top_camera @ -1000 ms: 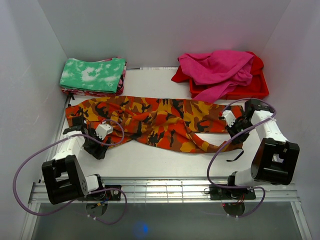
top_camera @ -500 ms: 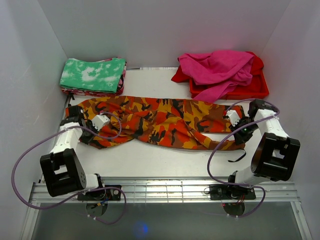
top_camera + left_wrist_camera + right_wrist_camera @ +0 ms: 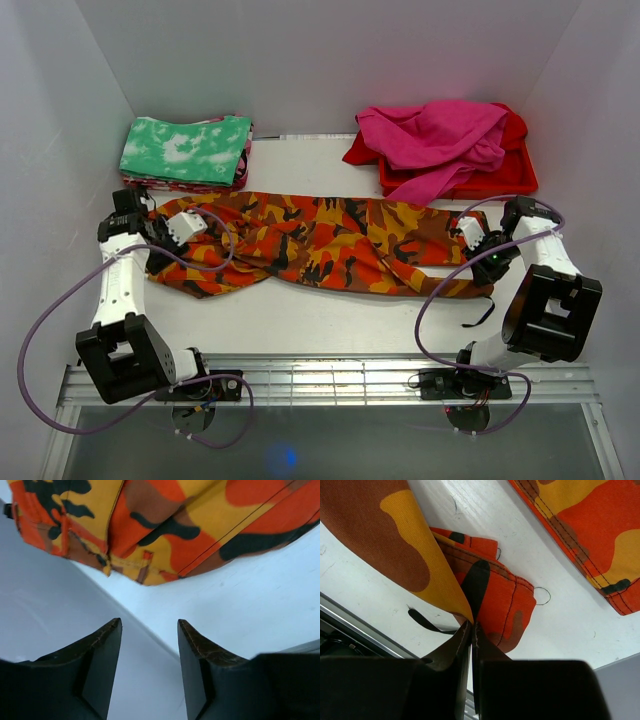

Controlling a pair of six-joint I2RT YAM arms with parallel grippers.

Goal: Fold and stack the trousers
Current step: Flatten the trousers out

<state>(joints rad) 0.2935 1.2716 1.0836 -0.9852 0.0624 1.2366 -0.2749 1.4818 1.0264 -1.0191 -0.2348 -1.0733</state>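
The camouflage trousers (image 3: 320, 245) lie stretched left to right across the middle of the table. My left gripper (image 3: 158, 250) is at their left end, close to the left wall. In the left wrist view it (image 3: 149, 625) is open and empty, with the trousers' hem (image 3: 165, 525) just beyond the fingertips over bare table. My right gripper (image 3: 487, 262) is at the trousers' right end. In the right wrist view it (image 3: 471, 625) is shut on a fold of the trousers (image 3: 420, 550), which is lifted off the table.
A folded green-and-white cloth stack (image 3: 187, 150) sits at the back left. Magenta garments (image 3: 440, 140) lie on red cloth (image 3: 510, 172) at the back right. A black strap (image 3: 475, 310) trails near the right arm. White walls stand on three sides.
My left gripper has moved back and left, from the trousers' near edge to their left end by the wall. My right gripper has shifted slightly right, still holding cloth.
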